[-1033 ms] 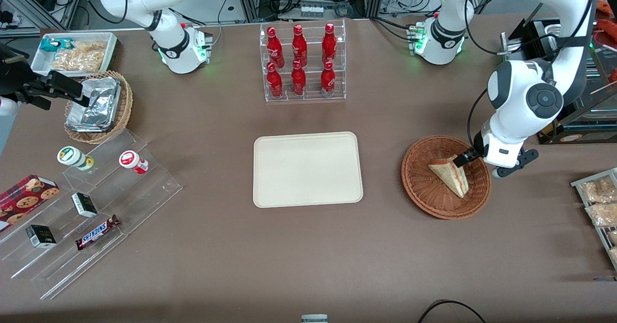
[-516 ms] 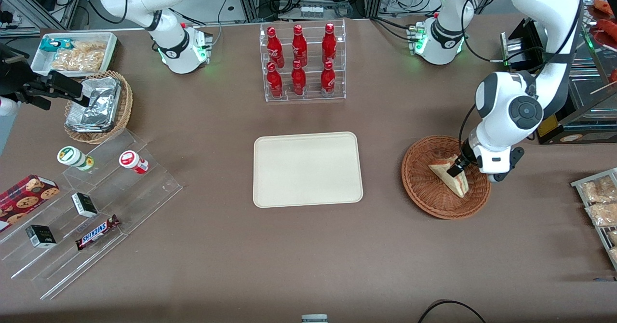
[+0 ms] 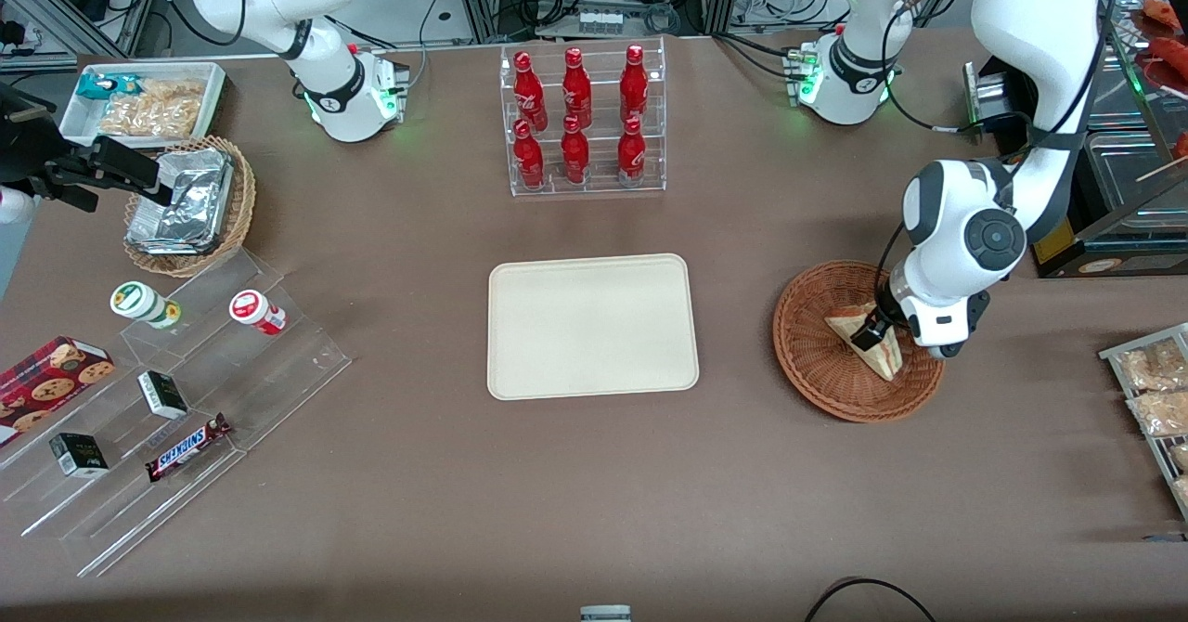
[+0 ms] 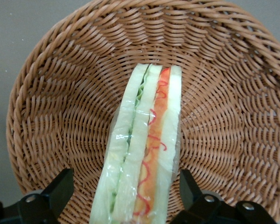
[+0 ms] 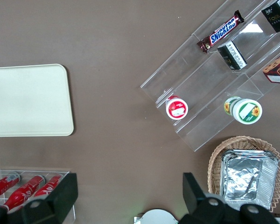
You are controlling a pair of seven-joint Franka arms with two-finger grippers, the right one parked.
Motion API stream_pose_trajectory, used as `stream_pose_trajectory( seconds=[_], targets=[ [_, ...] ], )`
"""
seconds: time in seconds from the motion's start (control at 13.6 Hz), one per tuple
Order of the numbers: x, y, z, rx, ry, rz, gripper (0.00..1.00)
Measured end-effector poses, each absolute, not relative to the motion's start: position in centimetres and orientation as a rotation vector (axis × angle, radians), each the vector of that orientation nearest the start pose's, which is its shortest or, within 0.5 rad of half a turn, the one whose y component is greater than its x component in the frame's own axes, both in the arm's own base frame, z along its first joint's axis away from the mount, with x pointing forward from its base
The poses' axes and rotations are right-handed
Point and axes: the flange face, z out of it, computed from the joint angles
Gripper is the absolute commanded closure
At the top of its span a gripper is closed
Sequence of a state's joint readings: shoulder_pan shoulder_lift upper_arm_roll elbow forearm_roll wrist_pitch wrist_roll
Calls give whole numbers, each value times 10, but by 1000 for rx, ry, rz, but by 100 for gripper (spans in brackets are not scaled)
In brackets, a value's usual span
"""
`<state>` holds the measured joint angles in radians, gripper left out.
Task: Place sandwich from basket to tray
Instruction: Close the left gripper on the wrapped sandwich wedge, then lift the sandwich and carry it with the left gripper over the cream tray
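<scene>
Sandwich [image 4: 142,154] in basket [image 4: 46,107], gripper [image 4: 126,198] fingers [image 4: 60,189] wide astride it, Snickers bar [image 3: 188,447] toward parked arm's end

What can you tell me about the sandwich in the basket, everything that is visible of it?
The sandwich is a triangular wedge of pale white bread with a green leafy layer and a red-orange one, wrapped in clear film. It lies inside the reddish-brown woven basket, resting on the weave, toward the working arm's end of the table, beside the cream tray. The gripper is lowered over it, jaws open, one on each side of the wedge with a gap showing on both sides. It is not lifted yet.
</scene>
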<state>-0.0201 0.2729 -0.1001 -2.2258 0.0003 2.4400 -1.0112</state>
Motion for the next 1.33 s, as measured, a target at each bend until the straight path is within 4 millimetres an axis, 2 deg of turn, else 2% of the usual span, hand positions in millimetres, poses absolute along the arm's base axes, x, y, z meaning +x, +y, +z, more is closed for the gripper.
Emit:
stream_pose_trajectory(
  seconds=[0.07,0.15,0.22,0.44,0.66,0.81,0.89,1.03,1.18,1.33],
  targets=[
    [539,-66,244,-2822,-1358,102,67],
    [541,-66,245,-2820,-1369,97,83],
    [546,-66,250,-2817,-1390,83,87],
    [563,-68,271,-2808,-1415,76,88],
    [582,-71,305,-2801,-1388,116,89],
    [584,-83,315,-2862,-1234,155,90],
    [581,-96,316,-2903,-1113,188,90],
    [573,-140,321,-2981,-858,223,89],
    [564,-199,329,-3026,-637,209,89],
    [553,-260,327,-3053,-473,203,89]
  ],
)
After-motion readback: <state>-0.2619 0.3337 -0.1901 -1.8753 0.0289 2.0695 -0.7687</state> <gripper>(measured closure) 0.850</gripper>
